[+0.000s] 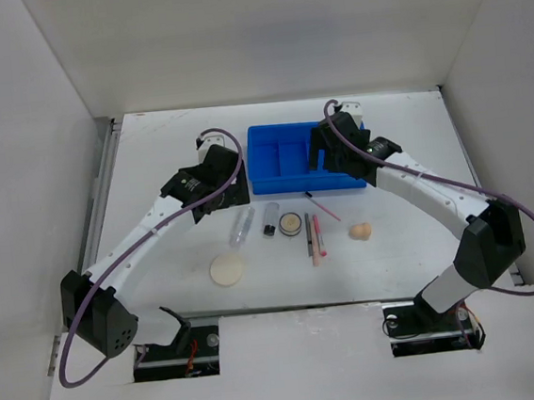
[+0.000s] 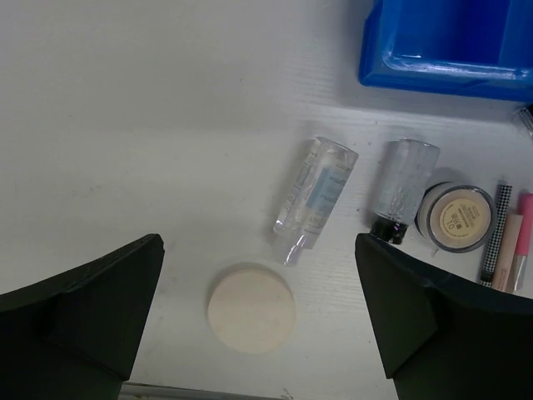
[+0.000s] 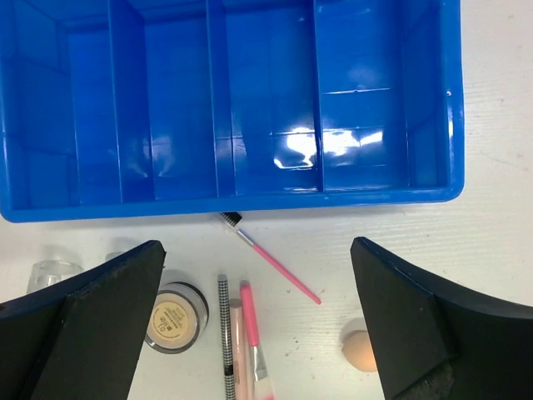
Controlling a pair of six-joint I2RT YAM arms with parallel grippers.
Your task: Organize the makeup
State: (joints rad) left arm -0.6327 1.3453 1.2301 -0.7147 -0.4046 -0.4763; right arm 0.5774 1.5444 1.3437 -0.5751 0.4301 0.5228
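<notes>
Two grippers, each with fingers spread wide and holding nothing. The left gripper (image 2: pixel 256 250) hangs above the round cream puff (image 2: pixel 251 308) and the clear tube (image 2: pixel 316 196), which lies on its side just beyond the puff. Next to the tube lie a black-capped vial (image 2: pixel 404 187), a round beige compact (image 2: pixel 455 218) and three pencils (image 3: pixel 236 350) side by side. The right gripper (image 3: pixel 256 250) hangs over the near wall of the blue tray (image 3: pixel 250 202). A thin pink brush (image 3: pixel 271 260) lies slanted just in front of that wall. A peach sponge (image 3: pixel 360 350) sits apart from the pencils. All the makeup lies on the white table (image 1: pixel 150 164), outside the tray.
</notes>
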